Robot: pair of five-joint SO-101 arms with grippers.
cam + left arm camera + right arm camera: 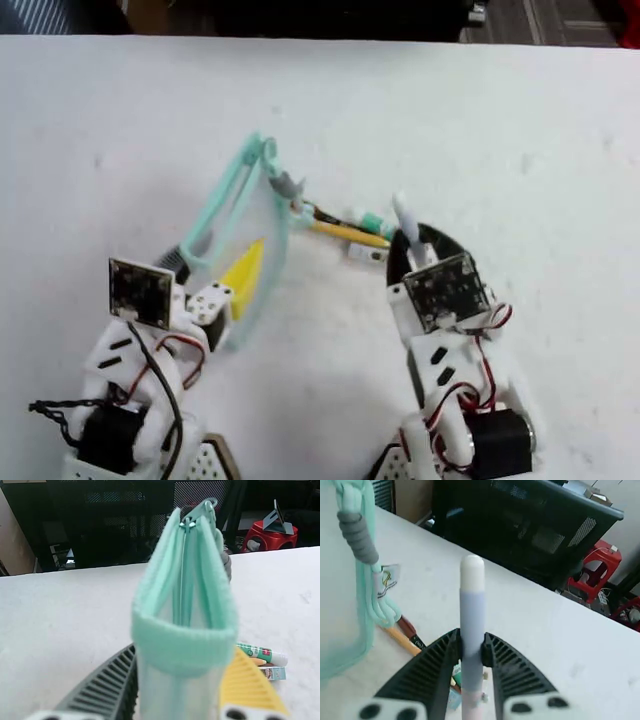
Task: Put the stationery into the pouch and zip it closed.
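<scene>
**Pouch in the left claw, pen in the right**

The left claw (222, 262) is closed on the near end of the pouch (238, 215), its grey finger on one side and its yellow finger on the other. In the left wrist view the claw (182, 652) pinches the pouch (182, 625) just below its mint-green band. The two halves of that band run away from the camera, spread apart at the near end, with an open gap between them. The zip slider (190, 522) sits at the far end. The zip is open along that gap. The pouch has see-through sides and stands on edge on the white table (500, 130), angled away from the left arm.

The right claw (405, 240) is closed around a pen (402, 215) with a lilac barrel and a white cap. In the right wrist view the claw (471, 637) grips the pen (471, 605) partway along its barrel, with the capped end sticking out past the black fingers.

Four more items lie loose on the table between the far end of the pouch and the right claw:
- A yellow pencil (345, 234) lies beside a brown-and-black pen, near the pouch's grey pull tab (359, 532).
- A green-and-white tube (368, 219) lies just beside the pencil.
- A small white block (368, 253) lies on the pencil's other side.

A red stool (265, 532) stands in the room behind the table.
</scene>
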